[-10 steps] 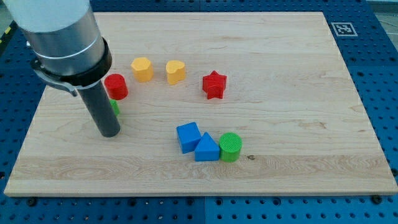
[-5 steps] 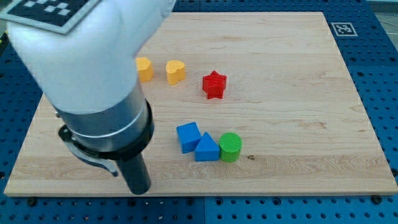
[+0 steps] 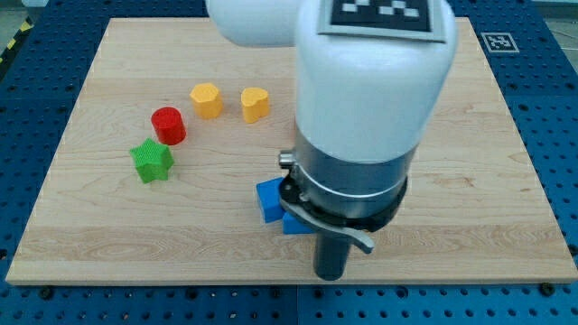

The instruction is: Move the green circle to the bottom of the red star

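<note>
— Where's my tip [image 3: 330, 275] now?
— Swung right along the board's bottom edge, bare rod touching nothing; green circle and red star are hidden behind my arm, above the tip.

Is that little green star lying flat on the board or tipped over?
Flat. The green star shows its whole star-shaped top face upward, level with the wooden board, just below the red cylinder.

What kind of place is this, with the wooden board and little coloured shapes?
Probably a robotics lab bench. A wooden board sits on a blue table drilled with holes, a printed black-and-white marker lies at the board's corner, and a robot arm hangs over toy blocks such as the green star.
</note>
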### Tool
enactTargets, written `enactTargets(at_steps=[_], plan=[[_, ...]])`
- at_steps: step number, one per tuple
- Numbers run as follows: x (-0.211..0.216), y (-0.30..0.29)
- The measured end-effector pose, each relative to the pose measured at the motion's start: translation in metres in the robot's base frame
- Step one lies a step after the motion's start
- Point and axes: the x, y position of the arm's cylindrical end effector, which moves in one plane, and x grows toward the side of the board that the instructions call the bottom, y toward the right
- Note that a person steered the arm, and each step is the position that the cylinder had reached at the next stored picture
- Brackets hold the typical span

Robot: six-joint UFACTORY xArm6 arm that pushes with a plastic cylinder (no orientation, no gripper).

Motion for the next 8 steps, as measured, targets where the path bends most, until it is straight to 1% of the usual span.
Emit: enactTargets(at_steps=[2,5,6,8], plan=[[-0.023,0.016],[-0.050,0.017],[-0.050,0.012],[-0.050,-0.019]])
